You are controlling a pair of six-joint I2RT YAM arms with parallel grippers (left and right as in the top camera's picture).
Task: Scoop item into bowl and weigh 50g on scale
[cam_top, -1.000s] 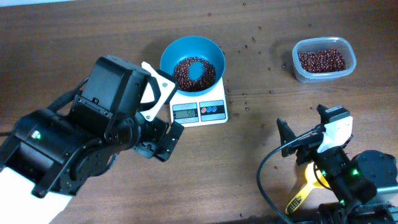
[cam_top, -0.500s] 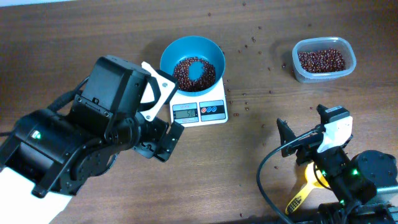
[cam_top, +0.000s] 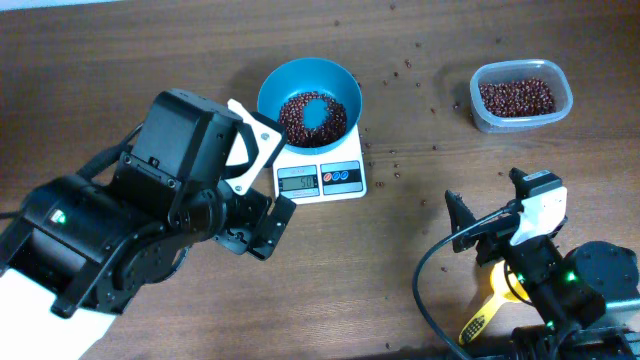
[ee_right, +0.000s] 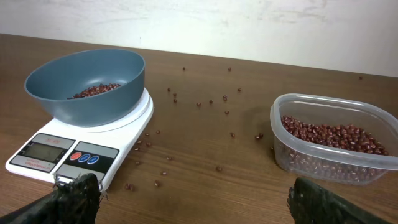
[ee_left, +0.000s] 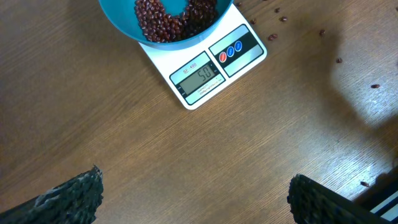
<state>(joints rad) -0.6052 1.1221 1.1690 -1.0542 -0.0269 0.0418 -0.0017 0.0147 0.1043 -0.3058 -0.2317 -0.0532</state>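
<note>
Bowl (cam_top: 342, 82) hides scale (cam_top: 322, 174) platform.

Right side, low view: blue bowl (ee_right: 93, 102) sat on the white scale (ee_right: 134, 118) at left, beans (ee_right: 94, 91) lying low inside it. The display (ee_right: 43, 151) faced the camera, digits unreadable; round red and blue buttons (ee_right: 84, 158) beside it. A clear tub (ee_right: 311, 163) of beans stood well apart at right. Loose beans (ee_right: 200, 104) lay scattered on the table (ee_right: 205, 186) between them and just beside the scale. Right gripper (ee_right: 193, 208): fingers (ee_right: 73, 198) spread wide at the bottom corners, nothing between them
</note>
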